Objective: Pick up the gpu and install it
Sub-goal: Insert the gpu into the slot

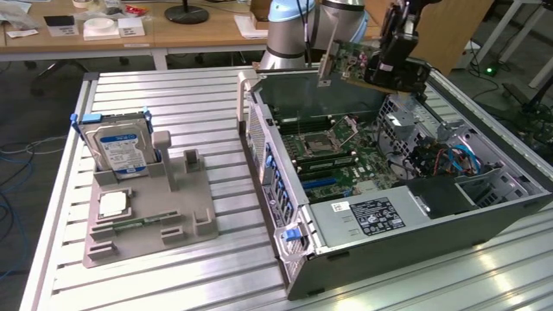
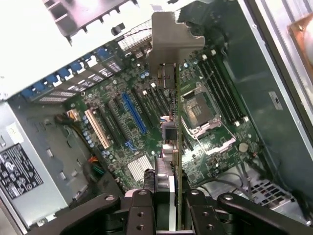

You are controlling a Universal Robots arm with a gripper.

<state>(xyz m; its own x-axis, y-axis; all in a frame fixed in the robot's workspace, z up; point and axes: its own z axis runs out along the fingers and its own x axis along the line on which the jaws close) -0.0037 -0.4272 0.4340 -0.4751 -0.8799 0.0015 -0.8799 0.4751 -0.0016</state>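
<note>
Green circuit card, the gpu (image 1: 350, 59): clamped in my gripper (image 2: 168, 198); jaws drawn narrow on its thin body, one black finger (image 2: 141, 210) on each face; carried in the air above the open computer case (image 1: 259, 123), clear of everything inside; tilted in the exterior view, with its silver bracket (image 1: 327, 65) toward the exterior view's left; seen edge-on from the wrist as a slim blade

Motherboard (image 2: 146, 98): green, lying flat on the case floor directly under the card; blue expansion slot (image 2: 133, 113) and white slot (image 2: 98, 129) to one side of the card's edge, processor socket (image 2: 200, 105) and memory slots (image 2: 222, 88) to the other; no card seated in the blue slot

Power supply (image 1: 372, 214): grey box with a black label, in the near end of the case

Grey stand (image 1: 147, 220): on the slatted aluminium table (image 1: 173, 91), to the exterior view's left of the case and apart from it

Hard drive (image 1: 121, 146): silver, with a blue-and-white label; upright in the stand's rear holder

Processor chip (image 1: 112, 206): small silver square, flat on the stand, near the drive; well apart from me
</note>
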